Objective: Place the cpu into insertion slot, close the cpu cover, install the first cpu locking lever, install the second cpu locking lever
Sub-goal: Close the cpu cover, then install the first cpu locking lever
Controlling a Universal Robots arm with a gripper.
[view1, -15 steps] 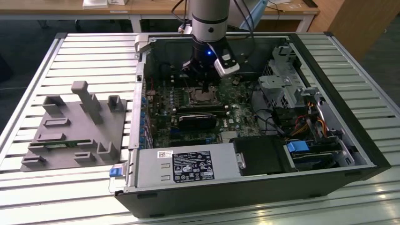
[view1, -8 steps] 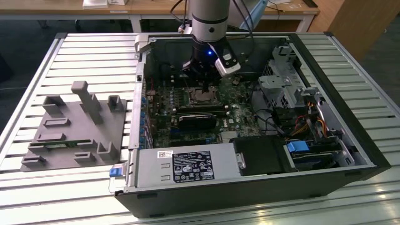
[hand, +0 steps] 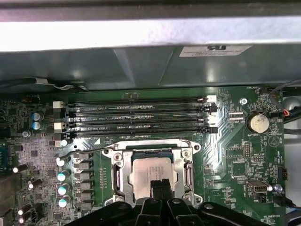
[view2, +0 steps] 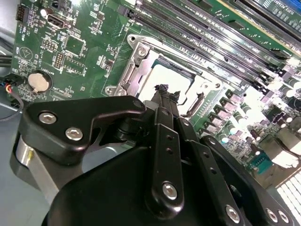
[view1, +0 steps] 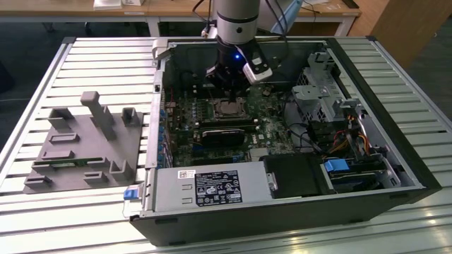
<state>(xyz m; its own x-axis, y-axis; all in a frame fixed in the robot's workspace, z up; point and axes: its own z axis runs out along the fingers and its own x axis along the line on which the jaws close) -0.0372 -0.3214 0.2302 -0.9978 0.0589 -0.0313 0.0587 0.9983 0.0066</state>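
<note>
Black tool close above cpu, cpu cover down.

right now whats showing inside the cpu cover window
The cpu shows its silver-grey top through the square window of the cpu cover. The shut gripper hides one edge of it, and the insertion slot's pins underneath are covered by the cpu.

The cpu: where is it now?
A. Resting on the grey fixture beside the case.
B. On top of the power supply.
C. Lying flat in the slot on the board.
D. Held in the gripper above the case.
C: in the first wrist view the cpu lies flat, framed by the cover, on the board.
</note>
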